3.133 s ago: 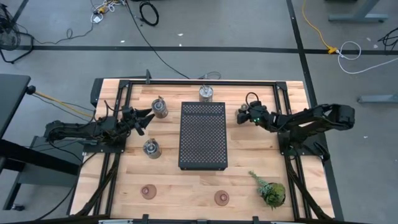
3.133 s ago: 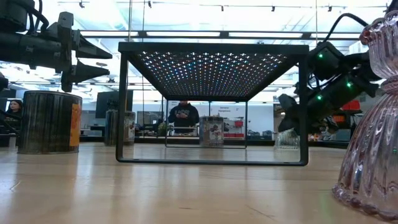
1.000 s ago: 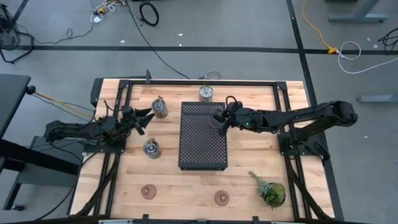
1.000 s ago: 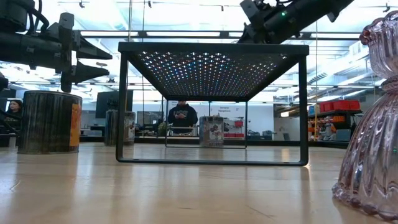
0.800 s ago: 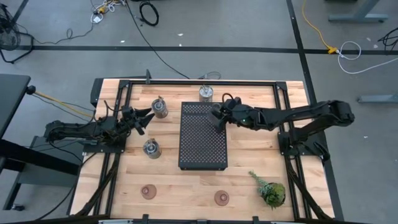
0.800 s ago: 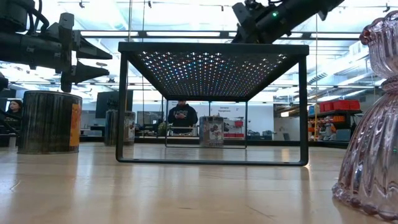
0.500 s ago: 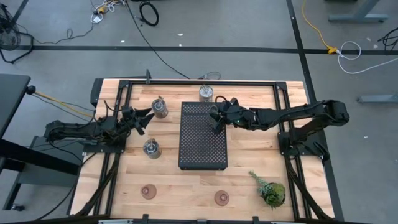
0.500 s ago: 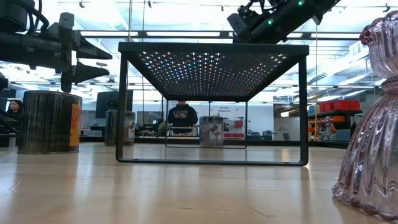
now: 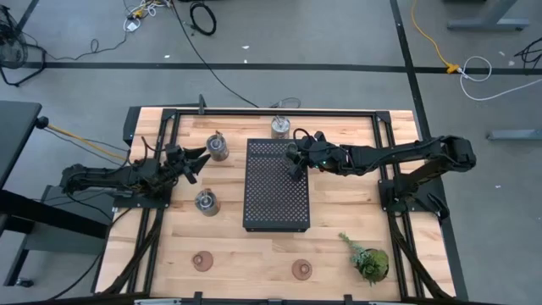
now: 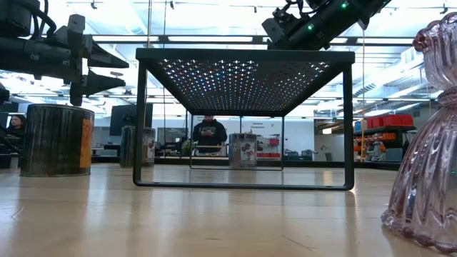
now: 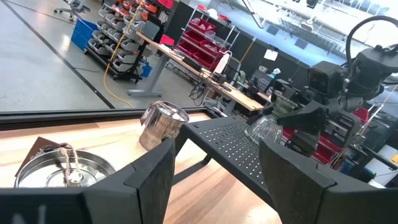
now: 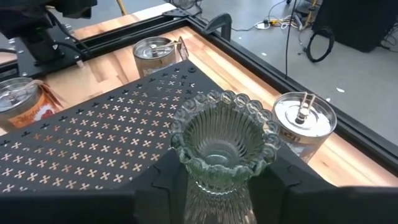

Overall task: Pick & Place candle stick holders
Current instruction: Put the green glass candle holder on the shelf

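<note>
My right gripper [image 9: 293, 160] reaches over the far right part of the black perforated tray [image 9: 275, 199] and is shut on the pale green glass holder [image 12: 221, 146]. My left gripper [image 9: 201, 160] is open and empty, just left of a silvery holder [image 9: 218, 148]. A second silvery holder [image 9: 206, 202] stands left of the tray. A third [image 9: 280, 127] stands behind the tray. Two pinkish-brown holders [image 9: 201, 260] [image 9: 301, 269] stand on the table near its front edge. My right gripper pinches the glass holder's ribbed body [image 12: 194, 194], below its beaded rim, between its two fingers [image 12: 163, 180]. The fingers come roughly level from the table's right side. The holder stands upright, mouth up, over the tray top. Its foot is hidden, so whether it rests there I cannot tell.
A leafy plant sprig [image 9: 367, 259] lies at the front right. The tray stands on thin legs [image 10: 140, 121], raised above the table. A black frame [image 9: 271, 112] runs along the table's far edge. One pinkish holder [image 10: 428, 143] fills the low view's right side.
My right gripper has gone a little toward the table's left edge, carrying the glass holder upright above the tray's far right part.
</note>
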Controlling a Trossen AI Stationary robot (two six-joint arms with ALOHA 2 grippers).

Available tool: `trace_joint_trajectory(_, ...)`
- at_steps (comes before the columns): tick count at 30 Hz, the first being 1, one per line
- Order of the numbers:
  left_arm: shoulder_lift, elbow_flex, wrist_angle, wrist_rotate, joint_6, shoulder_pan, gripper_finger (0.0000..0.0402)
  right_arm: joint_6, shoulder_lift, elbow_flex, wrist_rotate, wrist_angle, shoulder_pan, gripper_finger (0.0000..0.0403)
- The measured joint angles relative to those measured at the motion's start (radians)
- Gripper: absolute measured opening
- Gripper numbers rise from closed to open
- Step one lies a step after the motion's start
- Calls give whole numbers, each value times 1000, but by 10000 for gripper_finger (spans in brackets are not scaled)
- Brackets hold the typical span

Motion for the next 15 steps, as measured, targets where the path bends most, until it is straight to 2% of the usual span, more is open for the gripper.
trace_joint_trajectory(7,0,0,0,0,0,0,236,-1,0,0,-4,-12,0,164)
trace_joint_trajectory(15,0,0,0,0,0,0,236,-1,0,0,-4,-22,0,220)
